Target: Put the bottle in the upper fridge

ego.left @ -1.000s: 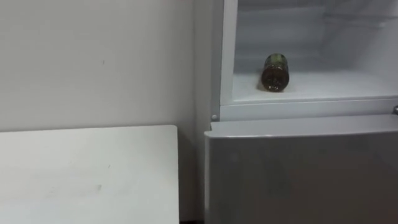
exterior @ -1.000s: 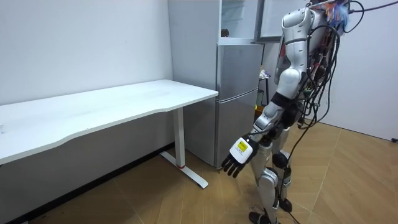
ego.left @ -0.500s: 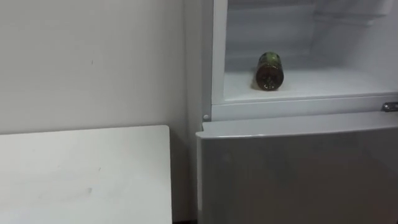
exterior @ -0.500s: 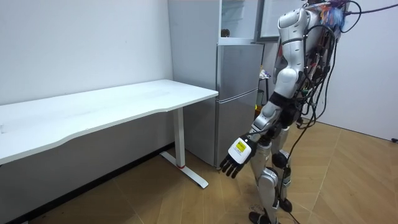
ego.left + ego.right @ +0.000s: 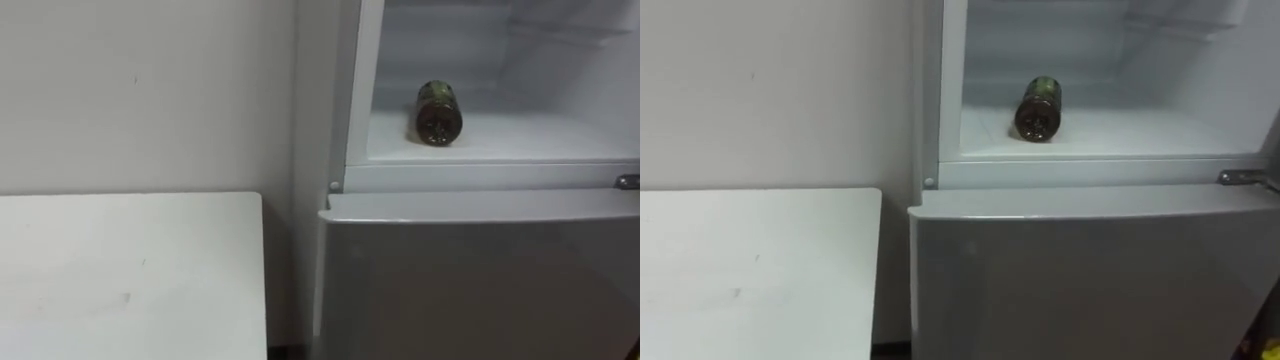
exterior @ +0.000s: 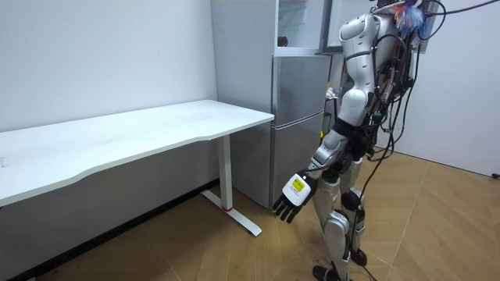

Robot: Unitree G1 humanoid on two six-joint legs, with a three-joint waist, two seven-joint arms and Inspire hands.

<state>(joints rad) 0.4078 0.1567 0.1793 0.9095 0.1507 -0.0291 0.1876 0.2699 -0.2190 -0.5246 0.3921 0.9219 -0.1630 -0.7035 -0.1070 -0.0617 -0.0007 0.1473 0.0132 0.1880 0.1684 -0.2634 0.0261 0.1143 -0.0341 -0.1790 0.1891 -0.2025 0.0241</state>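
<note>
Spotting the bottle [image 5: 438, 112] on its side on the floor of the upper fridge [image 5: 540, 135], lengthwise front to back, dark round end outward, far end hidden. Hanging low, left hand [image 6: 293, 200], fingers straight and apart, empty.

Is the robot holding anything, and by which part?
Nothing visible: its left robot hand hangs open, and the bottle lies on its side in the upper fridge.

Upper fridge [image 5: 480, 178] (top, right side) cropped
</note>
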